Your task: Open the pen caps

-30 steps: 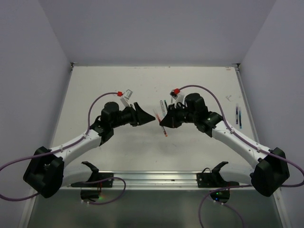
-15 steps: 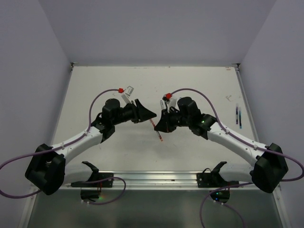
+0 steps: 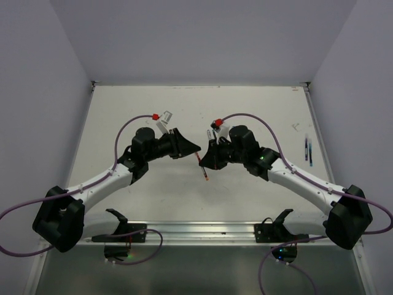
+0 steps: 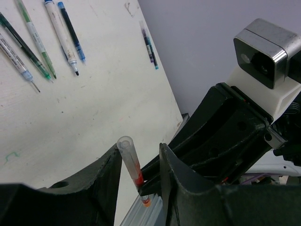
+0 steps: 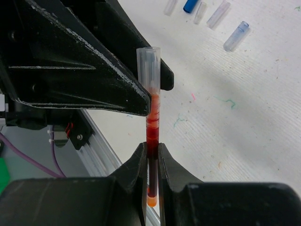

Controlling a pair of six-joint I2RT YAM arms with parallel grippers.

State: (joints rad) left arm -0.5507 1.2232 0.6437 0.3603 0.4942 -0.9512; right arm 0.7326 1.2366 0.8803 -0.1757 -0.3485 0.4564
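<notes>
Overhead view: the two arms meet above the middle of the white counter [image 3: 153, 104]. The left hand [image 3: 195, 149] and the right hand [image 3: 206, 161] face each other, tip to tip, just below the frame's centre.

Right wrist view: the right hand [image 5: 150, 147] is clamped on the lower barrel of the red pen [image 5: 151, 122]. The pen stands nearly upright at the frame's centre, off the counter. Its orange end shows below the fingers [image 5: 136, 165]. The clear cap [image 5: 148, 68] sits on the pen's upper end. One black finger of the left hand lies against the cap from the left of the frame.

Left wrist view: the left hand [image 4: 139, 157] has its fingers [image 4: 106, 183] apart, one on each side of the capped end. The cap is close against the finger on the left of the frame. A gap shows between the cap and the other finger.

Other items: loose caps lie on the counter at the upper right of the right wrist view, one blue [image 5: 191, 4] and the others clear [image 5: 236, 35]. Uncapped pens [image 4: 42, 37] lie in a row at the upper left of the left wrist view. Two further pens [image 4: 148, 44] lie apart from that row, near the counter's edge.
</notes>
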